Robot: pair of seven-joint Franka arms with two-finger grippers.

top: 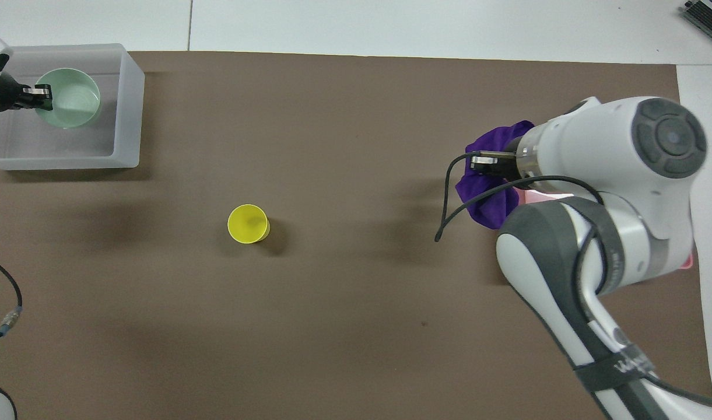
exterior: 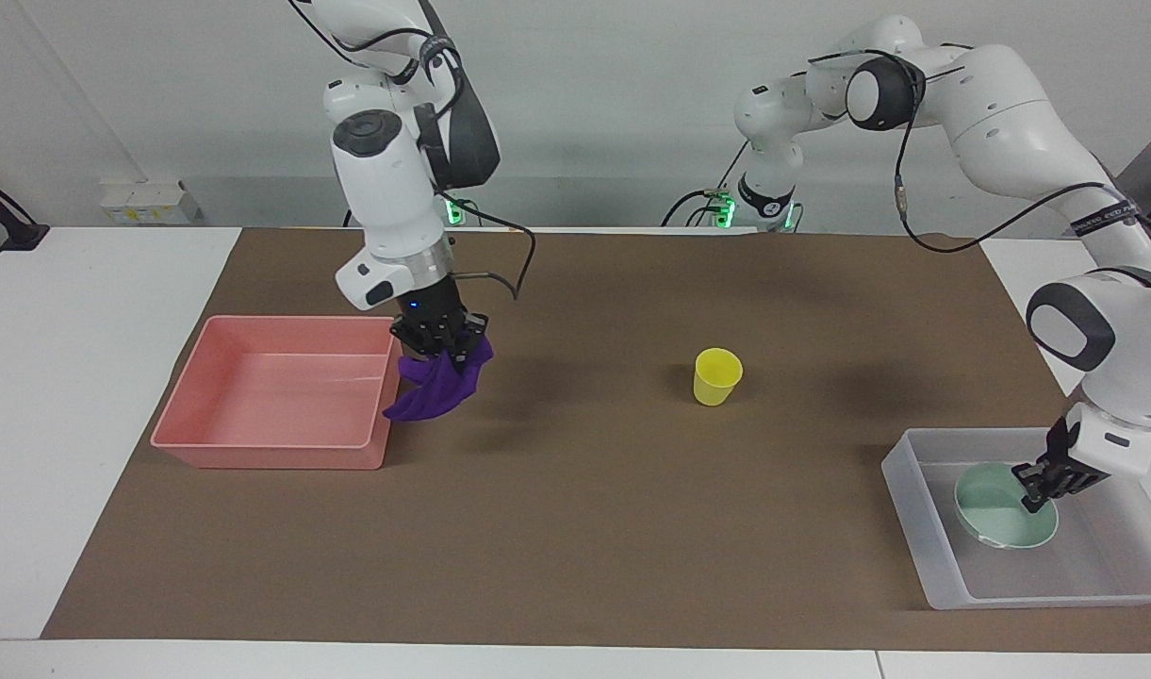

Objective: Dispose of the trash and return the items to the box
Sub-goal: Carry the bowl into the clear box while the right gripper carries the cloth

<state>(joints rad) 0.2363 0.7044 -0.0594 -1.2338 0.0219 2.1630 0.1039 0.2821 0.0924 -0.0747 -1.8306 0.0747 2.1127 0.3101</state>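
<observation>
The right gripper (exterior: 451, 351) is up in the air, clamped on the purple rag (exterior: 436, 389), which hangs loose below it over the corner of the pink tray (exterior: 198, 389) that faces the middle of the table. In the overhead view the right arm covers most of that tray, and the rag (top: 488, 188) shows beside the gripper (top: 477, 160).

At the left arm's end of the table, the left gripper (exterior: 1035, 491) reaches down into the clear plastic box (exterior: 924, 547), pinched on the rim of the green bowl (exterior: 994, 501). The bowl sits tilted inside the box; whether it rests on the bottom I cannot tell.

The yellow cup (exterior: 717, 376) stands upright on the brown mat (exterior: 594, 528), alone, well apart from both the tray and the box.
</observation>
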